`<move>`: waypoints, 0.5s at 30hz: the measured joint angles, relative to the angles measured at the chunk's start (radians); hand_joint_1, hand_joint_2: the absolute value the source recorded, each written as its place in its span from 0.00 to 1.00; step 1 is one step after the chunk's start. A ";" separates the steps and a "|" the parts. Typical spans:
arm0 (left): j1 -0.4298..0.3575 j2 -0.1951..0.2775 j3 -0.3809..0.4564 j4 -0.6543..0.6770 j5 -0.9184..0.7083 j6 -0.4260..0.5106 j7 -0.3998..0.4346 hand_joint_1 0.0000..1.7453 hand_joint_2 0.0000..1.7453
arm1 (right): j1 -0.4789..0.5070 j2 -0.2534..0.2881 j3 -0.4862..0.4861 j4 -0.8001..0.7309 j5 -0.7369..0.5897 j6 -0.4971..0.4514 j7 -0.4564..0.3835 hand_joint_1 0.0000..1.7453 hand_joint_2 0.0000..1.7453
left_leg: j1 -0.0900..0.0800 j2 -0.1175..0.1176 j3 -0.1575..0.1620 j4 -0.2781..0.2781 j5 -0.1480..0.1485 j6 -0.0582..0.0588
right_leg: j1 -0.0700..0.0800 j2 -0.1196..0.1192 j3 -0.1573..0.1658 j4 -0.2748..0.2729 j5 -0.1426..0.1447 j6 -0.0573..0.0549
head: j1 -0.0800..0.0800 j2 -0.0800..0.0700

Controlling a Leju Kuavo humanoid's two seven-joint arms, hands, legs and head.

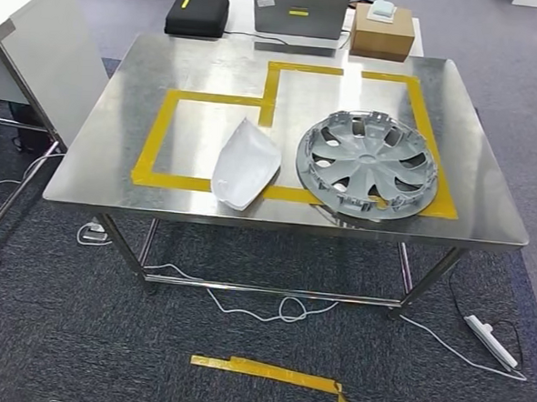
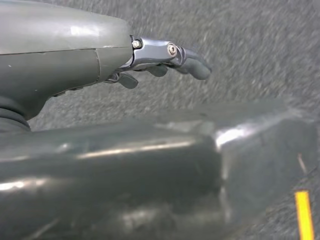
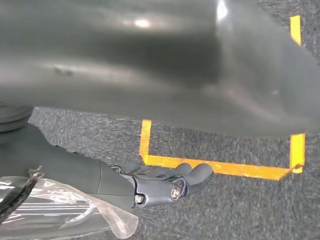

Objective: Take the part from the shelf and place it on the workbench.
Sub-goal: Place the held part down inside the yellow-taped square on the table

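Hubcap (image 1: 367, 162) and white cover (image 1: 246, 162) lie on tabletop (image 1: 190, 78), side by side | left hand (image 2: 166, 57) and right hand (image 3: 166, 185) hang over carpet, fingers extended, holding nothing | shelf unseen, nearer arm undeterminable.

Floor: dark grey carpet (image 1: 51, 333), with strips of yellow tape (image 1: 276, 373) stuck on it near the camera.
Cables: a white cable (image 1: 273, 309) trails under the table; a white power strip (image 1: 491, 340) lies at the right.
Furniture: a steel table (image 1: 191, 69) on metal legs; a white desk stands at the left.
Behind: a black case (image 1: 197, 13), a grey box (image 1: 299, 10) and a cardboard box (image 1: 382, 33).
Light: even, with soft glare on the steel.
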 joint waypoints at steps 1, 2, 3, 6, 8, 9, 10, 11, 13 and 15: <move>-0.006 -0.002 0.016 0.008 -0.008 -0.006 -0.008 0.00 0.00 | -0.001 0.000 0.000 0.000 0.002 0.001 -0.001 0.00 0.00 | -0.001 0.002 -0.016 0.004 0.011 -0.001 | 0.000 0.000 0.010 0.026 0.004 0.002 | 0.000 0.000; -0.012 -0.003 0.030 0.015 -0.016 -0.010 -0.016 0.00 0.00 | -0.001 0.000 0.000 0.000 0.006 0.001 -0.003 0.00 0.00 | -0.001 0.003 -0.033 0.009 0.020 -0.003 | 0.000 0.000 0.036 0.016 0.028 0.002 | 0.000 0.000; -0.018 -0.004 0.042 0.023 -0.023 -0.014 -0.026 0.00 0.00 | -0.002 0.000 0.001 0.001 0.010 0.001 -0.008 0.00 0.00 | -0.001 0.003 -0.049 0.015 0.028 -0.006 | 0.000 0.000 0.080 -0.030 0.059 0.001 | 0.000 0.000; -0.037 -0.001 0.072 0.049 -0.039 -0.020 -0.053 0.00 0.00 | -0.023 0.000 0.001 0.012 0.026 -0.010 -0.033 0.00 0.00 | -0.004 0.004 -0.083 0.036 0.054 -0.018 | 0.002 0.000 0.240 -0.253 0.082 -0.011 | 0.001 0.000; -0.047 0.001 0.087 0.064 -0.043 -0.019 -0.061 0.00 0.00 | -0.037 0.000 0.001 0.025 0.031 -0.018 -0.045 0.00 0.00 | -0.006 0.004 -0.094 0.040 0.074 -0.029 | 0.005 -0.001 0.271 -0.318 0.070 -0.024 | 0.003 0.000; -0.051 0.003 0.095 0.070 -0.044 -0.019 -0.062 0.00 0.00 | -0.039 0.000 0.001 0.033 0.033 -0.019 -0.047 0.00 0.00 | -0.004 0.003 -0.098 0.039 0.081 -0.034 | 0.005 -0.002 0.260 -0.318 0.075 -0.032 | 0.004 0.000; -0.053 0.004 0.102 0.076 -0.044 -0.018 -0.063 0.00 0.00 | -0.041 0.000 0.001 0.039 0.034 -0.020 -0.049 0.00 0.00 | -0.003 0.001 -0.103 0.042 0.074 -0.041 | 0.004 -0.005 0.251 -0.318 0.084 -0.040 | 0.004 0.000; -0.054 0.005 0.108 0.081 -0.045 -0.018 -0.065 0.00 0.00 | -0.042 0.001 0.001 0.044 0.035 -0.020 -0.049 0.00 0.00 | -0.001 -0.002 -0.110 0.060 0.047 -0.049 | 0.003 -0.007 0.241 -0.319 0.095 -0.048 | 0.002 0.000; -0.057 0.008 0.120 0.093 -0.051 -0.018 -0.072 0.00 0.00 | -0.045 0.001 0.000 0.051 0.036 -0.020 -0.051 0.00 0.00 | 0.003 -0.007 -0.132 0.154 -0.052 -0.063 | 0.001 -0.010 0.216 -0.317 0.116 -0.059 | -0.002 0.000; -0.065 0.013 0.133 0.108 -0.061 -0.018 -0.082 0.00 0.00 | -0.048 0.001 -0.001 0.057 0.039 -0.019 -0.056 0.00 0.00 | 0.006 -0.007 -0.151 0.281 -0.132 -0.070 | 0.002 -0.013 0.187 -0.308 0.133 -0.060 | -0.003 0.000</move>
